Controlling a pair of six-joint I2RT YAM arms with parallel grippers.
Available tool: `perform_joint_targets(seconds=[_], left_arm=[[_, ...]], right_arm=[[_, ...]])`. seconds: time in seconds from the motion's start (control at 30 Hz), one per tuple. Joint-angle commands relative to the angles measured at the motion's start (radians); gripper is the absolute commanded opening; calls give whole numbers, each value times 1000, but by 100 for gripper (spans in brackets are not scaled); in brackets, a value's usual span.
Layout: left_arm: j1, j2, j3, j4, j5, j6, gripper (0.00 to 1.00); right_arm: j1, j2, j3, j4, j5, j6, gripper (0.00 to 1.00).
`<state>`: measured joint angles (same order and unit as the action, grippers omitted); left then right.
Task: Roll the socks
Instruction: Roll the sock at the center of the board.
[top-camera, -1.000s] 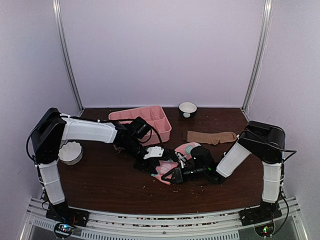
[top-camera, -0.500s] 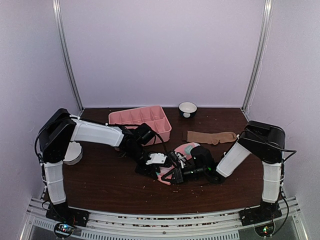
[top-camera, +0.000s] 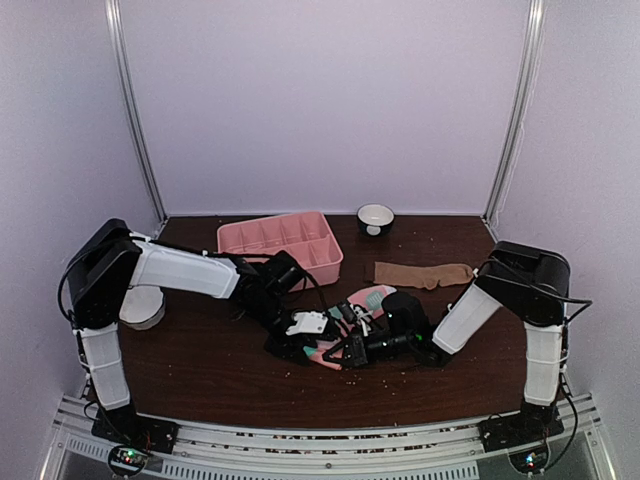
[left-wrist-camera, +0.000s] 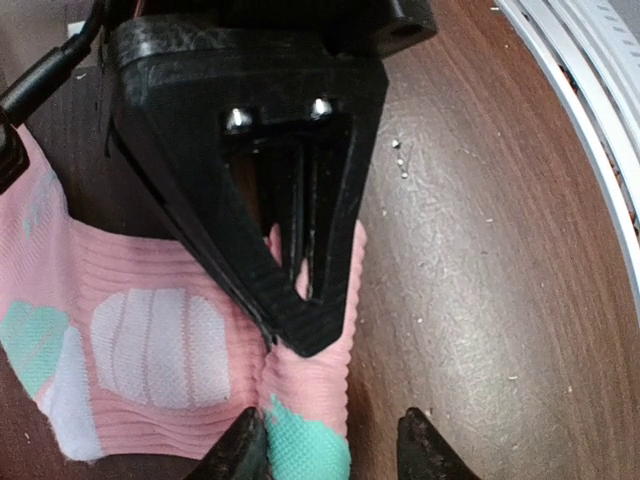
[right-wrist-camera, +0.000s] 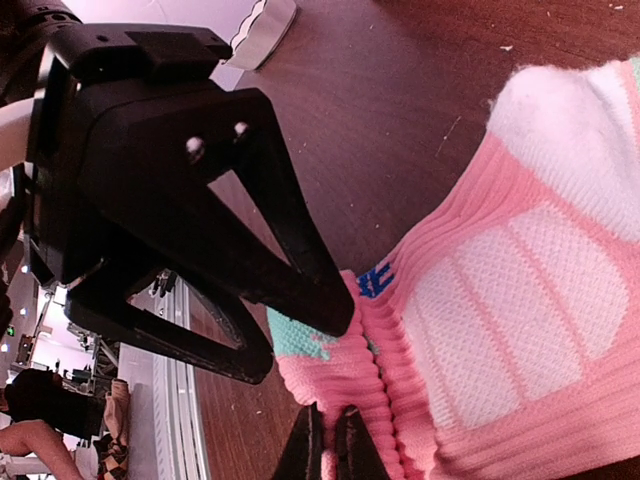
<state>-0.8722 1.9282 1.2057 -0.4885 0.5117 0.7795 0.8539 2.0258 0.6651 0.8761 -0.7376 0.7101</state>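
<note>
- The right claw is closed on a raised ridge of the pink sock, with bunched fabric pinched between its tips.
- The left claw is open. Its fingers are set apart on either side of the sock's teal end, and nothing is gripped by it.
- The two claws are brought nose to nose over this sock, near the middle of the worktop and a little toward the near edge.
- Rolling is judged barely begun: only a small fold is gathered at one end, and the rest is spread flat.
- The tan sock is untouched and not yet rolled. It is laid out straight toward the right edge, farther back.
- The pink sock is seen to be ribbed knit with white and teal patches, and creased where it is pinched.
</note>
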Motion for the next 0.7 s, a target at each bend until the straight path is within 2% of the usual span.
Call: perform_joint_targets(seconds=[0.0,0.27,0.57,0.67], left_arm=[[-10,-49,-21,40,6,2,44],[-30,-57,-24,47,11,21,44],[-36,2,-21,60,-66,7,38],[-36,17,-14,55,-82,1,31]], right_arm=[[-26,94,-71,-279,40,10,0],[-31,93,-70,-288,28,6,0],[-36,89,-81,-274,21,12,0],[-38,85,-89,-264,20,17,0]])
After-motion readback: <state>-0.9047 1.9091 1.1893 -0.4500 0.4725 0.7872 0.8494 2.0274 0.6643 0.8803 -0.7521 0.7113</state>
